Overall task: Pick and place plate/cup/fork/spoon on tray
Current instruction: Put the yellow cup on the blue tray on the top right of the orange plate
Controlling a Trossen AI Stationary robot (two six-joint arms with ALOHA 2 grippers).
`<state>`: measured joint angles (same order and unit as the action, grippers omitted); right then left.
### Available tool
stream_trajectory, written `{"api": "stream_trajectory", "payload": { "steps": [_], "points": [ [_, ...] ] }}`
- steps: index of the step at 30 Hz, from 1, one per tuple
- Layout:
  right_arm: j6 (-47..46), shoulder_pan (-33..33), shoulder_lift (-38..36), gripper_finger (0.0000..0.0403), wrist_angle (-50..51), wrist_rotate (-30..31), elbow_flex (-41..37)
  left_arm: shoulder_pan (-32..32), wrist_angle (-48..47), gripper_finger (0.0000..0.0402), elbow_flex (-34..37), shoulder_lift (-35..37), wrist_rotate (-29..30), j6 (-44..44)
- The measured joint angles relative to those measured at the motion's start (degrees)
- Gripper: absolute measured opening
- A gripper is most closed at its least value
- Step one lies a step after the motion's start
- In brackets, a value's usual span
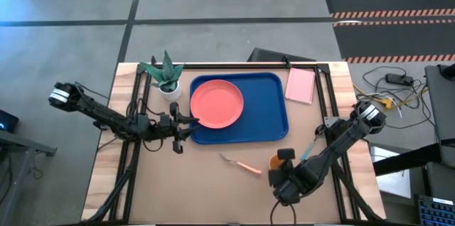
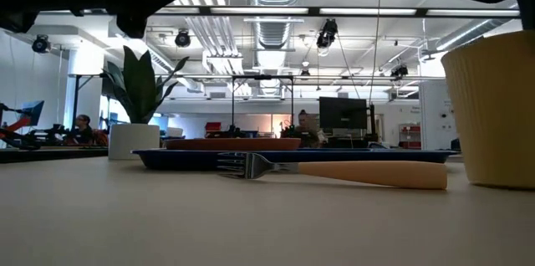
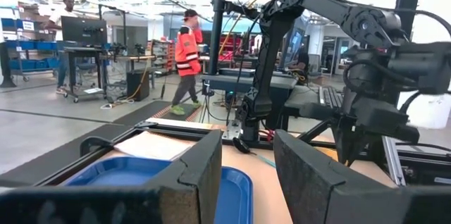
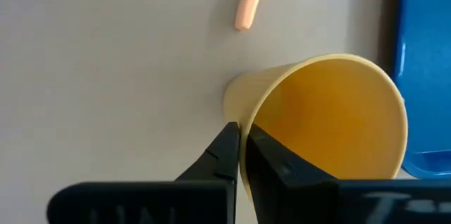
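Cup (image 4: 331,122): standing on the bare tabletop (image 1: 213,190) at about 5 o'clock from the tray, mouth up; the right tool (image 4: 240,155) pinches its rim, one finger inside the wall and one outside, pressed tight on the thin plastic. That rim grip looks chosen because the cup is too wide to span; my guess is a lift to the tray comes next.
Fork (image 1: 240,164): lying flat just beside the cup, at its 9 o'clock in the high view, salmon handle end nearest the cup, tines pointing off toward 10 o'clock. Not yet touched, and clear of the tray.
Tray (image 1: 274,128): blue, at the tabletop's centre and far half, long side across.
Plate (image 1: 217,102): already resting inside the tray's left end, so that part of the task reads as done.
Left tool (image 3: 246,175): at the tray's 9 o'clock edge, fingers spread with nothing between them; it seems to wait clear of the right arm's path.
Potted plant (image 1: 166,77): at the tray's 10 o'clock corner.
Pink pad (image 1: 301,85): at the tray's 2 o'clock.
Spoon: in plain view beside the right arm, teal handle and dark bowl both showing.
Cup base: inside the frame in the right wrist view, but contact with the tabletop cannot be confirmed there.
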<state>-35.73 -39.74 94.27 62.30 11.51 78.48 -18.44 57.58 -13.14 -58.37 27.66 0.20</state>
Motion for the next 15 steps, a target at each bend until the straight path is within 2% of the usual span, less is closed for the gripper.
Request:
{"api": "stream_trajectory", "payload": {
  "steps": [9,15],
  "points": [
    [1.39,3.53,-5.16,0.0009,0.17,-1.02,2.0,0.04,0.14,0.0114,0.26,0.0,0.01,0.01],
    [2.77,10.11,-7.33,0.0009,0.78,-0.85,5.77,0.04,0.37,0.0114,0.28,0.01,0.02,0.01]
  ]
}}
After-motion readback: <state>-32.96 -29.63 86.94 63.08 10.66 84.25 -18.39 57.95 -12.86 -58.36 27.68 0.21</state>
